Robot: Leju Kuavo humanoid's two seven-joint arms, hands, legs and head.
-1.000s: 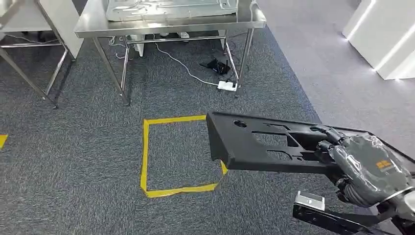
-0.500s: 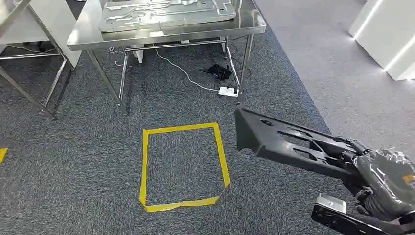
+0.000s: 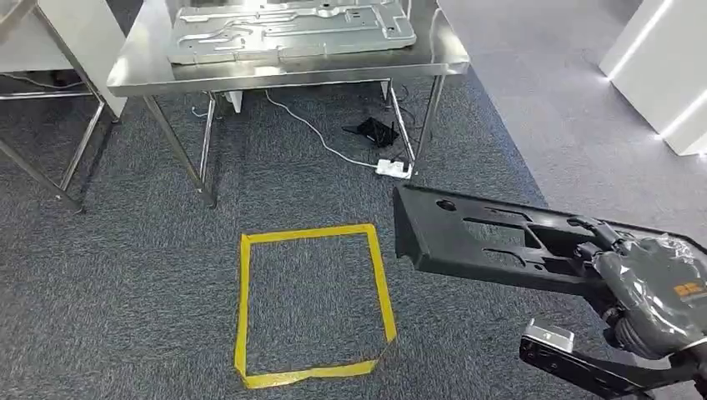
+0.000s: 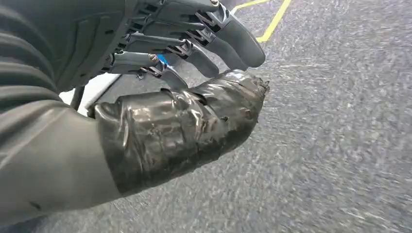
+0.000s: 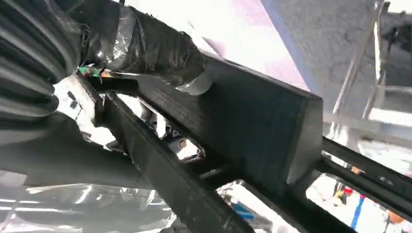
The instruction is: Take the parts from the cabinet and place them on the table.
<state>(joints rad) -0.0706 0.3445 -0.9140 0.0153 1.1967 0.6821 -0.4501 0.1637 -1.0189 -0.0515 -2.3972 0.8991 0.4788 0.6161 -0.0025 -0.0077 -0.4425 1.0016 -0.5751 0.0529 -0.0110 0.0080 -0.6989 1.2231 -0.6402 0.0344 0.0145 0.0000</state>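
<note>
Part in transit, bench not yet reached

The steel bench (image 3: 150, 71) already carries a stamped metal panel (image 3: 288, 29); the left robot hand (image 4: 184, 82) hangs empty, fingers loosely apart, while the right robot hand (image 3: 659, 287) grips the black plastic part (image 3: 492, 242) above the carpet; placing remains.

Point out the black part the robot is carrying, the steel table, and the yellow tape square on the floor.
black part (image 3: 467, 242), head view, on its flat top face near the free end.
steel table (image 3: 283, 73), head view, on its front edge.
yellow tape square (image 3: 243, 308), head view, on its left strip.
</note>
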